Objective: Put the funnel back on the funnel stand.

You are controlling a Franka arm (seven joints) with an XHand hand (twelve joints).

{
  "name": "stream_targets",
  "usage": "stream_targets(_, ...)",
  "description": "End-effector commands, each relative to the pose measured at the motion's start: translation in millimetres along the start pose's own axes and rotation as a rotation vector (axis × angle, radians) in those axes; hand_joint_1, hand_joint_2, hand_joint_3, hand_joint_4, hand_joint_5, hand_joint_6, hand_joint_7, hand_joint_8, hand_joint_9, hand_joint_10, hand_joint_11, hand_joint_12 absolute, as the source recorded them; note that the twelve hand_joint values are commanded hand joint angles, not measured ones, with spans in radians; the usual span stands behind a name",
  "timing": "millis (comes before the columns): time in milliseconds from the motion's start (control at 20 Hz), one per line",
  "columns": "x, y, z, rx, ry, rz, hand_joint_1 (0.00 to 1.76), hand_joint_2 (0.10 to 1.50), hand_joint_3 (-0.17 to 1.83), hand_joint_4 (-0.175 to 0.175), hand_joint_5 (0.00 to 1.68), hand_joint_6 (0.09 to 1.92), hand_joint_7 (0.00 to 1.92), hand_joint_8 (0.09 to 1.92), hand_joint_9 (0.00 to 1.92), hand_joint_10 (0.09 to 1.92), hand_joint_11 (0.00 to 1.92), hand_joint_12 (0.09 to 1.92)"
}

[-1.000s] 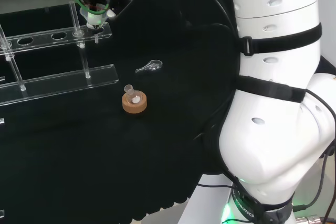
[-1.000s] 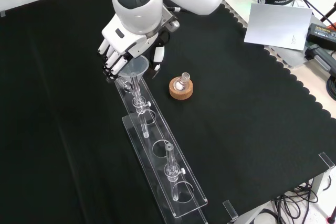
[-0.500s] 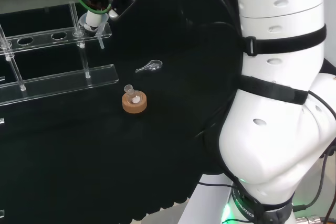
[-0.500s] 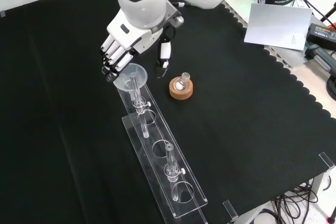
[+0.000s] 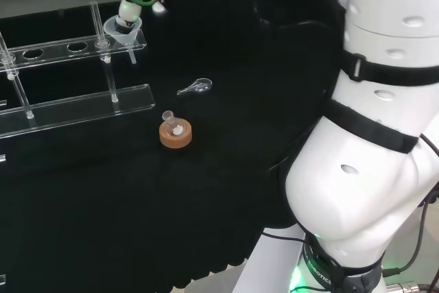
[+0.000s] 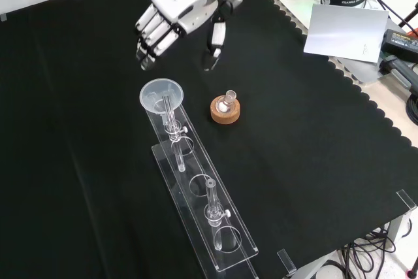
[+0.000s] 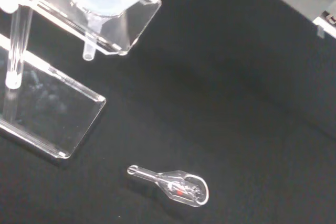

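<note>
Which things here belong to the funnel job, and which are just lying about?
Job: clear plastic funnel, seated in the clear acrylic funnel stand; open black and white hand above it.

Lying about: cork ring with small glass flask; clear glass scoop; white paper sheet.

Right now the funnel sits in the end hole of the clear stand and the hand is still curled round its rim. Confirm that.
Wrong on the hand. The front view shows the hand open and apart from the funnel, higher up the picture with bare cloth between them. The funnel does sit in the end hole of the clear stand.
</note>
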State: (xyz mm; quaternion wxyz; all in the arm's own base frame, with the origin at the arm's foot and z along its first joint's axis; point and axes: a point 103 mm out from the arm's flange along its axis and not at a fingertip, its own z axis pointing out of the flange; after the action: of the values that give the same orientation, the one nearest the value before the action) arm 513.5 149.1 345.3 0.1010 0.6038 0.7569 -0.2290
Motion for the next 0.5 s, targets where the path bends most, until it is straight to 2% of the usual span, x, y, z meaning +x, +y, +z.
stream_targets(50, -23.0, -56.0, -7.7, -0.076, 0.107, 0.074, 0.59, 0.73, 0.26, -0.031, 0.30, 0.09, 0.18, 0.68, 0.45, 0.69, 0.44, 1.36)
stream_targets(500, -36.6, -103.9, 8.8, -0.082, 0.194, 0.135, 0.59, 0.74, 0.26, -0.033, 0.32, 0.09, 0.20, 0.67, 0.48, 0.66, 0.45, 1.35)
